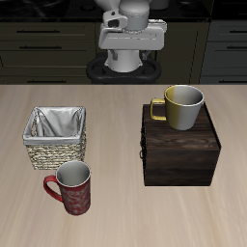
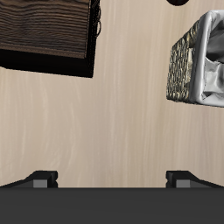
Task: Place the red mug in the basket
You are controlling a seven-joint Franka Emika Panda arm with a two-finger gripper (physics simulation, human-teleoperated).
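The red mug (image 1: 70,188) stands upright on the table near its front edge, just in front of the basket, with its handle pointing away from the wooden box. The basket (image 1: 55,137) is woven wicker with a grey cloth lining and holds nothing; it also shows in the wrist view (image 2: 197,61). My gripper (image 1: 130,41) hangs high at the back of the table, far from both. In the wrist view the gripper (image 2: 112,179) is open and empty, its fingertips (image 2: 39,178) wide apart. The red mug just shows at the top edge of the wrist view.
A dark brown wooden box (image 1: 180,150) stands beside the basket, with a gap of bare table between them. A yellow-olive mug (image 1: 183,106) sits on its top near the back. The box also shows in the wrist view (image 2: 48,31).
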